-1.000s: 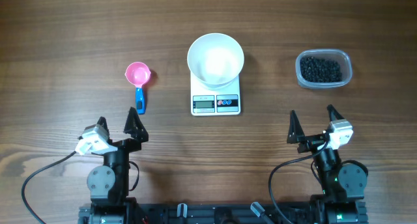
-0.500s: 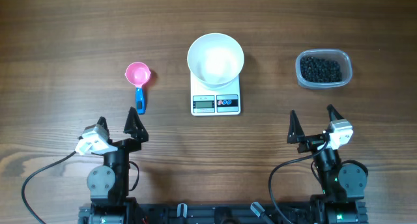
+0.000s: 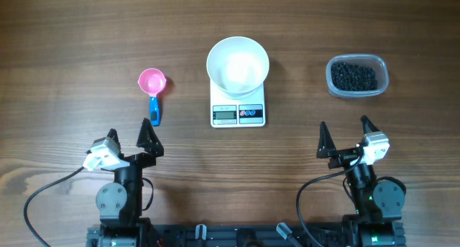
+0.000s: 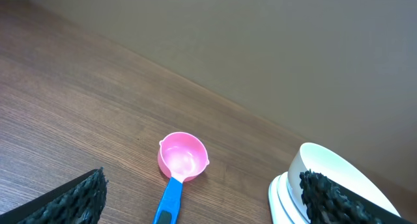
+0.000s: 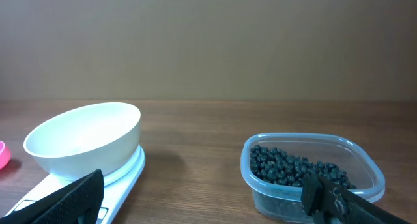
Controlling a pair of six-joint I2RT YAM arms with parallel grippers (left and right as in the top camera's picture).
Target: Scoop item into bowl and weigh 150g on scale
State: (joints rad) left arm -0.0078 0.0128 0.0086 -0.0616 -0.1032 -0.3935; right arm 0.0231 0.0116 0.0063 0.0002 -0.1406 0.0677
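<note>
A white bowl [image 3: 238, 63] sits empty on the white scale [image 3: 238, 113] at the table's middle; both also show in the right wrist view, bowl [image 5: 85, 139] on scale [image 5: 124, 178]. The item, small black beans [image 3: 353, 75], fills a clear tub [image 3: 381, 75] at the right, beans [image 5: 293, 167] close in front of the right wrist camera. A pink scoop [image 3: 152, 82] with a blue handle lies left of the scale, scoop [image 4: 182, 155] ahead of the left jaws. My left gripper [image 3: 128, 141] and right gripper [image 3: 346, 136] rest near the front edge, both open and empty.
Bare wooden table [image 3: 72, 46] surrounds the objects. Black cables [image 3: 43, 197] run by the arm bases at the front edge. A plain wall [image 5: 208, 42] rises behind the table.
</note>
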